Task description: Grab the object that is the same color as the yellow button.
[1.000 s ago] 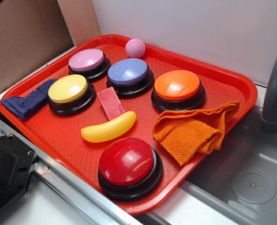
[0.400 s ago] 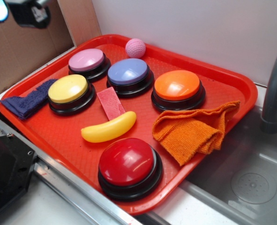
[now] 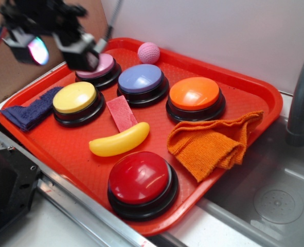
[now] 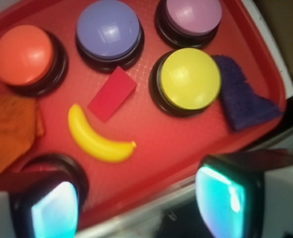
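We see the pincer (image 3: 56, 49) raised above the tray's (image 3: 254, 85) far left corner, pointing down, its jaws spread apart and holding nothing. In the wrist view its two pads (image 4: 54, 210) frame the near tray edge. The yellow banana (image 3: 119, 141) lies flat mid-tray, well apart from the pincer, between the red button (image 3: 140, 177) and the pink block (image 3: 122, 113), near the yellow button (image 3: 74, 98).
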Robot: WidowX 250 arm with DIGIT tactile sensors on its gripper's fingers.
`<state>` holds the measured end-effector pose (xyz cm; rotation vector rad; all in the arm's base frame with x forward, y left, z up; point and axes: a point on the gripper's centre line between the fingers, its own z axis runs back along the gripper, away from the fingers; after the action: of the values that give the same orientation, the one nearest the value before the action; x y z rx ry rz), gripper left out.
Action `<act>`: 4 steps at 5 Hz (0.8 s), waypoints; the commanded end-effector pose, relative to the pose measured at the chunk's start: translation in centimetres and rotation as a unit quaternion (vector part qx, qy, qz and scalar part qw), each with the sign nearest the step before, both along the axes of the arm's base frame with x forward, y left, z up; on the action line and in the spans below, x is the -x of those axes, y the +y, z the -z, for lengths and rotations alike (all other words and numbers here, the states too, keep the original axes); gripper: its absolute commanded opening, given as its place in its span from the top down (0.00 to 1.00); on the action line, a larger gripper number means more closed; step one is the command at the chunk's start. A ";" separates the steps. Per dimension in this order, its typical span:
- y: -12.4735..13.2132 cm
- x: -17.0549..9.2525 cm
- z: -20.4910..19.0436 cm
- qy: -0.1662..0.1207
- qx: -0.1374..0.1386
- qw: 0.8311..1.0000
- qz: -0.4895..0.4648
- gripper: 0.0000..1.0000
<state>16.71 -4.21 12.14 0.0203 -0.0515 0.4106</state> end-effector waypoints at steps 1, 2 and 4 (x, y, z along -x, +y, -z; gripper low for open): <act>-1.9 -3.0 6.1 -0.007 0.038 0.999 0.001 0.00; -2.8 -3.1 8.6 0.007 0.034 0.999 0.023 0.00; -3.4 -2.8 11.8 -0.004 0.028 1.000 0.009 0.00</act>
<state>19.35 -7.46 0.16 -0.0252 -0.0334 0.3946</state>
